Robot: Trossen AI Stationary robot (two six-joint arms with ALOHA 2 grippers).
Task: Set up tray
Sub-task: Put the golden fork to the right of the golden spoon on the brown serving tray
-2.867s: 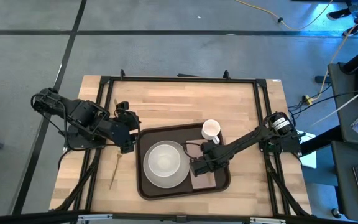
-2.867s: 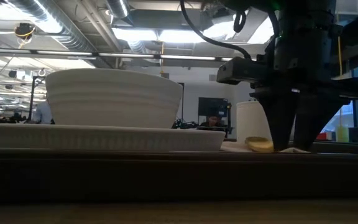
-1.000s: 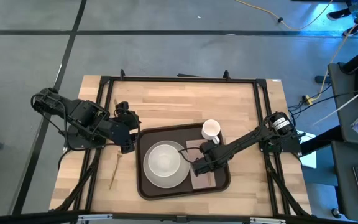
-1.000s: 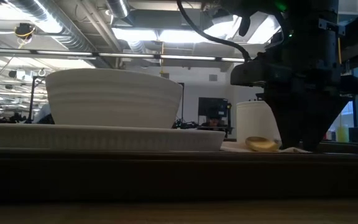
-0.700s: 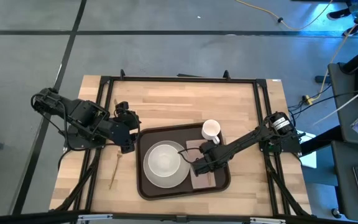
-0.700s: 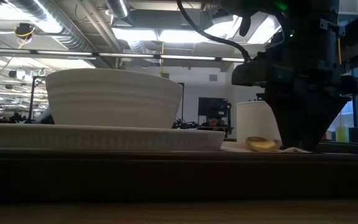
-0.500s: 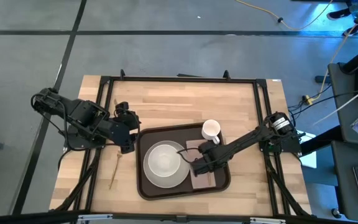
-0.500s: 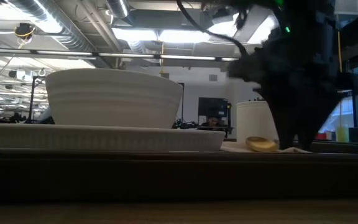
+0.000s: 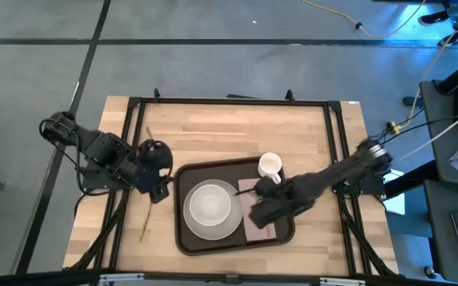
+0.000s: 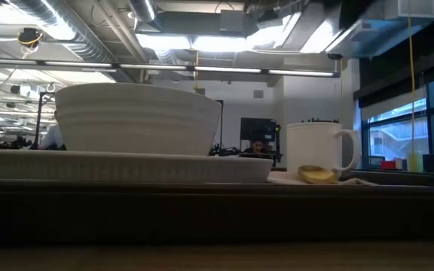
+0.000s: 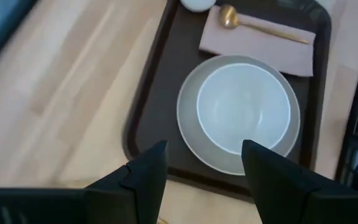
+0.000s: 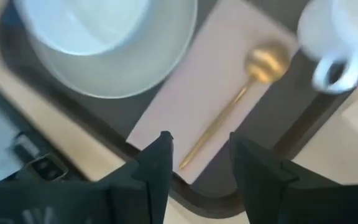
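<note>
We see tray [image 9: 183, 235] at table's [image 9: 213, 131] near-centre, carrying plate [image 9: 190, 227], bowl [image 9: 211, 205], napkin [image 9: 262, 230] with gold spoon [image 12: 229, 113], mug [image 9: 269, 166] at far corner. Right gripper [image 9: 259, 216] above napkin, jaws parted, empty. Left gripper [image 11: 201, 163] open off tray's left edge. Bare wood beyond tray's far rim. No legible writing.

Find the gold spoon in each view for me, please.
High view: mostly hidden under the right arm, on the napkin.
Low view: only the spoon bowl shows, before the mug.
Left wrist view: spoon on the napkin.
Right wrist view: spoon across the napkin.
Shared landmark: the white mug.
</note>
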